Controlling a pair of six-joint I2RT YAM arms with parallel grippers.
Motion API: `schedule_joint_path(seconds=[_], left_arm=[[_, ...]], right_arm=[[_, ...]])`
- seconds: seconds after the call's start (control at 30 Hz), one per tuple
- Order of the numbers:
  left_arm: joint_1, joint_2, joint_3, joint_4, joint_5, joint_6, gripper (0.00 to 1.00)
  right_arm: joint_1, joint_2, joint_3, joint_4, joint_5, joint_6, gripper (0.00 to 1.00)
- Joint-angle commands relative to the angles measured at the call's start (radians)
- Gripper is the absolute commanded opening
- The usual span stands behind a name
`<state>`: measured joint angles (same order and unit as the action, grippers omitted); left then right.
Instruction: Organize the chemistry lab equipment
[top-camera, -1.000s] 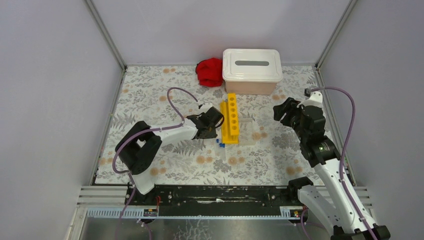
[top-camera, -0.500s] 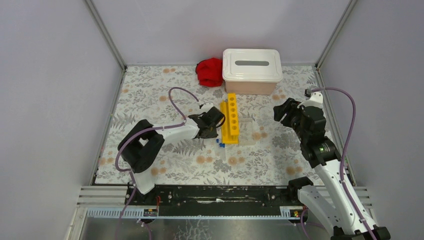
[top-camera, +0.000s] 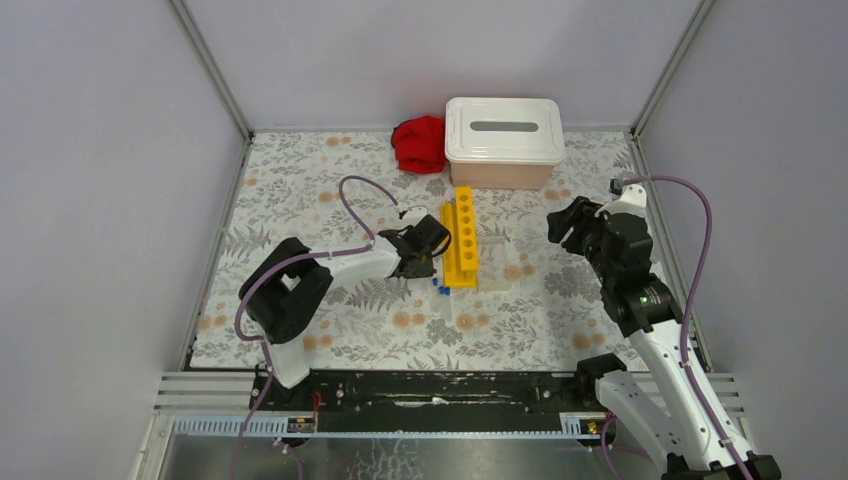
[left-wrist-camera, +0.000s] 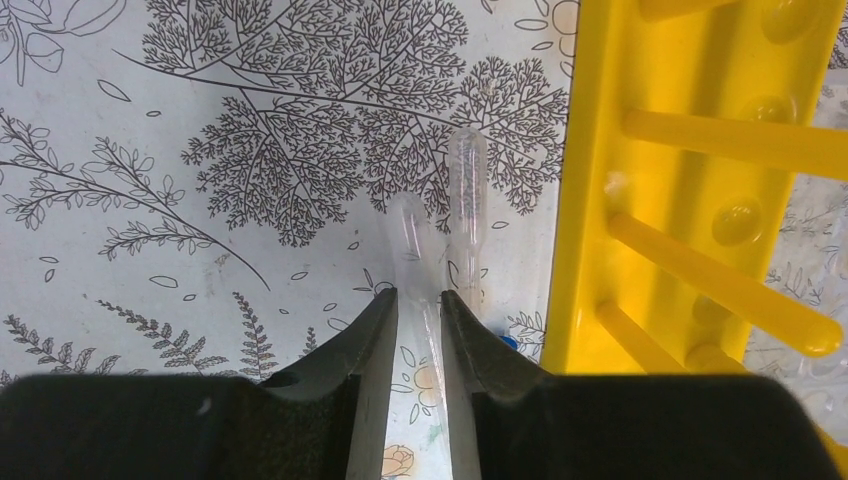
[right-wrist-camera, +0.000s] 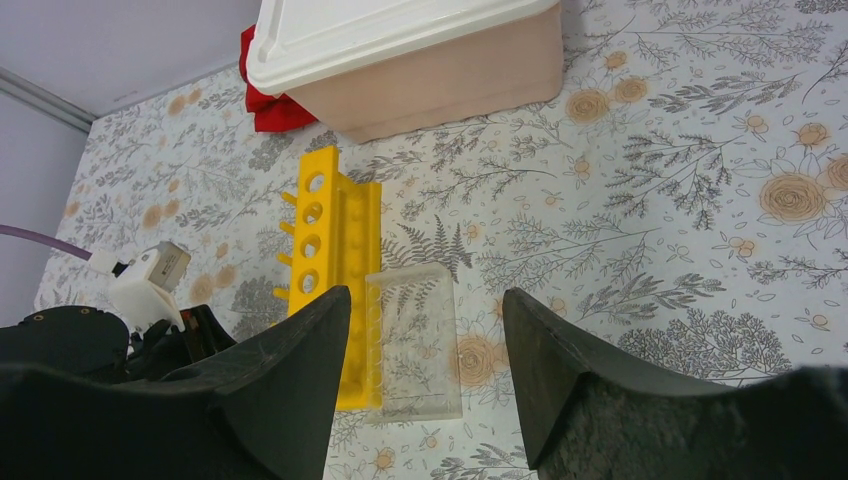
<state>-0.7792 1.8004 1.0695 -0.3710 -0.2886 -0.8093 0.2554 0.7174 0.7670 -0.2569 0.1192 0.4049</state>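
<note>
The yellow test-tube rack (top-camera: 462, 240) stands upright mid-table, close on the right in the left wrist view (left-wrist-camera: 700, 150). My left gripper (top-camera: 425, 252) is low beside its left face, part open around a clear tube (left-wrist-camera: 410, 225) whose rounded end pokes out ahead. A second clear tube (left-wrist-camera: 465, 180) lies alongside on the mat, a blue cap (left-wrist-camera: 507, 343) near it. The pinkish bin with white lid (top-camera: 503, 140) stands at the back. My right gripper (top-camera: 562, 230) hangs open (right-wrist-camera: 425, 293) above the right side, holding nothing. No tongs are in view.
A clear plastic block with a row of holes (right-wrist-camera: 415, 340) lies against the rack's right side. A red cloth (top-camera: 420, 143) sits left of the bin. Grey walls enclose the flowered mat (top-camera: 300, 190) on three sides.
The left arm's elbow has crept slightly to the right while its gripper stays beside the rack. The right arm has not moved.
</note>
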Motion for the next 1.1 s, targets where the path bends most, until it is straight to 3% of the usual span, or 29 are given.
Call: schedule_joint_path(seconds=[0.0,0.47,1.07], left_arm=[[-0.006,0.015,0.004,-0.011,-0.035,-0.021,0.29],[-0.017,0.016,-0.053,0.009,-0.051,-0.037,0.16],[-0.015,-0.235,-0.037,-0.046,-0.218,0.085,0.10]], right_arm=[[0.008,-0.018,-0.002,0.025,0.001,-0.007,0.65],[0.009,-0.022,-0.014,0.024,0.003,-0.009,0.65],[0.008,-0.005,-0.001,0.027,-0.016,-0.005,0.66]])
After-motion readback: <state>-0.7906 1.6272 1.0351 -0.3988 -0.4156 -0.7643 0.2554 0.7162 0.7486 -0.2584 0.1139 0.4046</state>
